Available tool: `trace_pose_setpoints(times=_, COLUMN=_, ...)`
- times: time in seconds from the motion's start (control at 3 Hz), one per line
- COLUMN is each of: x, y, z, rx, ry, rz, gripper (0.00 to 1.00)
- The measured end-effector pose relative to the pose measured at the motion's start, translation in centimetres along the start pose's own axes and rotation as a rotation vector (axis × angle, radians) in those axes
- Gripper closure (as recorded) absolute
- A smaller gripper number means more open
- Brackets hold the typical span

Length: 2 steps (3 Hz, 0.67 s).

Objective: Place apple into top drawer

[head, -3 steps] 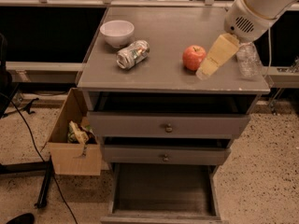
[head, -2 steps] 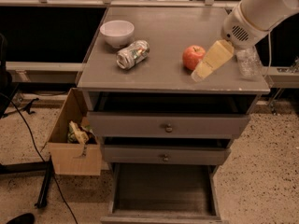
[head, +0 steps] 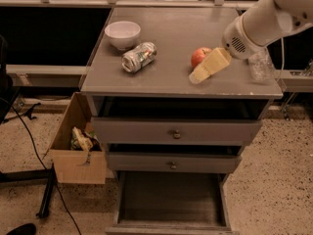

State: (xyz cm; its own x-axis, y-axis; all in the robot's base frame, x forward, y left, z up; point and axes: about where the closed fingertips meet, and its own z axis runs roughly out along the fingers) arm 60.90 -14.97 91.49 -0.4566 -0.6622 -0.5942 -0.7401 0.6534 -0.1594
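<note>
Now we see the grey cabinet (head: pixel 195 28) filling the view. Its top drawer (head: pixel 146 130) is pulled partway out and the bottom drawer (head: pixel 171 199) is drawn out far. The white arm (head: pixel 266 21) reaches in from the upper right. A cardboard box (head: pixel 78 163) sits on the floor at the left. On the cabinet top stand a white bowl (head: pixel 122 33) and, near it, a crushed can (head: pixel 139 57) lying on its side. Over the last second the gripper (head: pixel 210 66) has slid down and leftward. It now lies low over the top, just beside the apple (head: pixel 199 56) on its right, perhaps touching it; we cannot tell whether it is open or closed. The apple rests on the cabinet top where it was, not lifted. We judge the approach nearly finished, with the grasp next and the carry to the top drawer still ahead.
</note>
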Motion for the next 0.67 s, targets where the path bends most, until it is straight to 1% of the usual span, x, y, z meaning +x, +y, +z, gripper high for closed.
trace_pose_setpoints(times=0.33, x=-1.03, y=-0.76, z=1.63, rx=0.028, ry=-0.027, rz=-0.015, gripper=0.00)
trace_pose_setpoints(times=0.67, x=-1.03, y=-0.76, z=1.63, rx=0.028, ry=-0.027, rz=-0.015, gripper=0.00)
